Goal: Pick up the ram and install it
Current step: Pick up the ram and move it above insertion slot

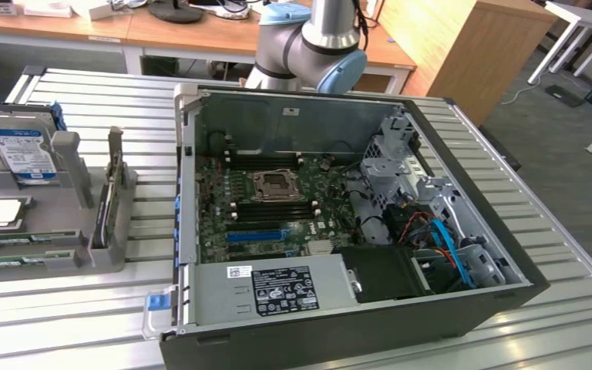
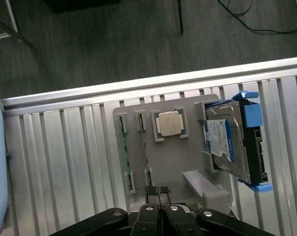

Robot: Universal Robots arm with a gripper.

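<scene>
Hovering over the grey holder (image 2: 187, 155), the claw (image 2: 159, 192) is clenched shut on nothing, while the ram (image 2: 144, 150) sits in a holder slot just beside the processor chip (image 2: 169, 123), near the hard drive (image 2: 227, 140), outside the open computer case (image 1: 378, 339).

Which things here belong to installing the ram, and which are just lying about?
For the job: thin green circuit-board ram stick, lying in the grey plastic holder; open black computer case with its green motherboard; the arm's black hand, shut.
Lying about: boxy silver hard drive with blue-and-white label; square silver processor chip.
</scene>
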